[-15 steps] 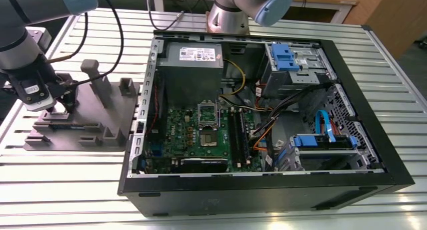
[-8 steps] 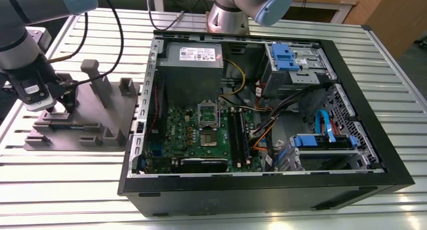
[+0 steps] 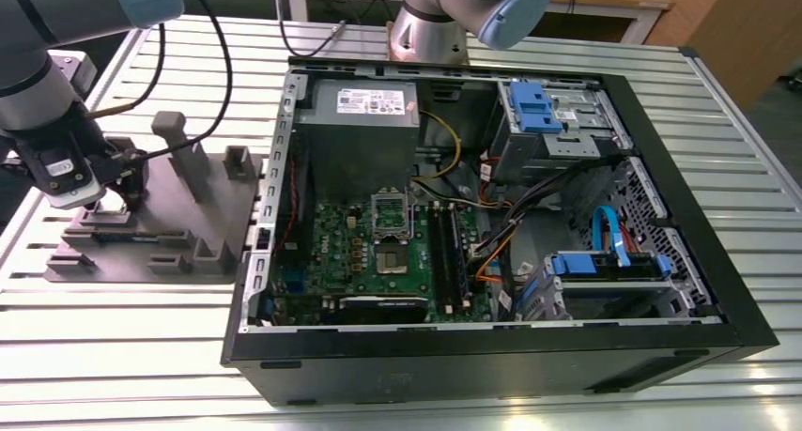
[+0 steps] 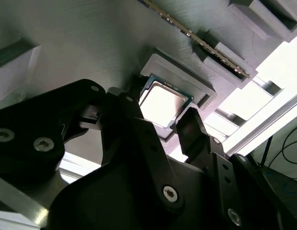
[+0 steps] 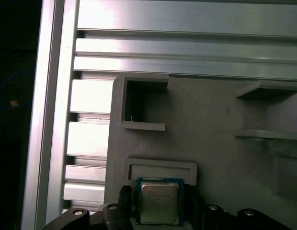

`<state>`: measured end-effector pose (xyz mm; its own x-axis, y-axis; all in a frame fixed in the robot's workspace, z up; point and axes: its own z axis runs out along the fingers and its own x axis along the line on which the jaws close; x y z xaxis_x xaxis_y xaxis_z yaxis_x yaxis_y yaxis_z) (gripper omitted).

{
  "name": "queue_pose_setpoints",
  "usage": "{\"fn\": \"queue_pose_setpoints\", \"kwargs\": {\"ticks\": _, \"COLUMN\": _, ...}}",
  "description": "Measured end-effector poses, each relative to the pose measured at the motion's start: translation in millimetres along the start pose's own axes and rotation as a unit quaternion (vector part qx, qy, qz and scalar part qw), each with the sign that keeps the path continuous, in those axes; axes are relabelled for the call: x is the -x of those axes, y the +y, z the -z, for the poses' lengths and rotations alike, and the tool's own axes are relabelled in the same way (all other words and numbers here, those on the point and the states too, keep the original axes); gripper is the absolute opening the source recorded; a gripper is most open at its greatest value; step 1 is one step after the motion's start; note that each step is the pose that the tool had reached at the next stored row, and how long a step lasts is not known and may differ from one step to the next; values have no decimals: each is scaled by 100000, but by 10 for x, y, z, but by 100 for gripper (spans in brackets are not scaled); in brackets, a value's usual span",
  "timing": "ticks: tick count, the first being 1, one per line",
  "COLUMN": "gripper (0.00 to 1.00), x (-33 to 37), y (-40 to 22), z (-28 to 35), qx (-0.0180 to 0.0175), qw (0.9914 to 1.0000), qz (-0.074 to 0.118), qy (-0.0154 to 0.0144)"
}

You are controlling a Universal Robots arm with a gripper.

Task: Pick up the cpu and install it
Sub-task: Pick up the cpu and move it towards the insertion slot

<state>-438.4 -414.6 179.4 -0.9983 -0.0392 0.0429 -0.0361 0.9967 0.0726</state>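
Exterior view: end effector point(image 3: 111, 194) low over the moulded plate point(image 3: 188, 251) on the bench point(image 3: 126, 356), left of the computer case point(image 3: 501, 370); the spot beneath is hidden.
Second wrist view: cpu point(image 4: 164, 101) flat in the plate's recess, between the parted fingers point(image 4: 194, 132).
First wrist view: cpu wholly in view near the bottom edge; fingers just beside it, contact unclear.

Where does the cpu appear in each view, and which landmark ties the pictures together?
Exterior view: likely hidden under the gripper, over the grey moulded plate at the exterior view's left.
Second wrist view: cpu in its raised recess, between the gripper's fingers.
First wrist view: cpu in the same recess.
Shared landmark: the grey moulded plate with that recess.
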Motion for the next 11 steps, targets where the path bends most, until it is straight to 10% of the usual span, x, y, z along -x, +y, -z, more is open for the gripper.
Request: {"fn": "queue_pose_setpoints", "kwargs": {"ticks": 11, "gripper": 57, "x": -3, "y": 3, "z": 18, "qx": 20, "qw": 100000, "qz": 10, "qy": -7}}
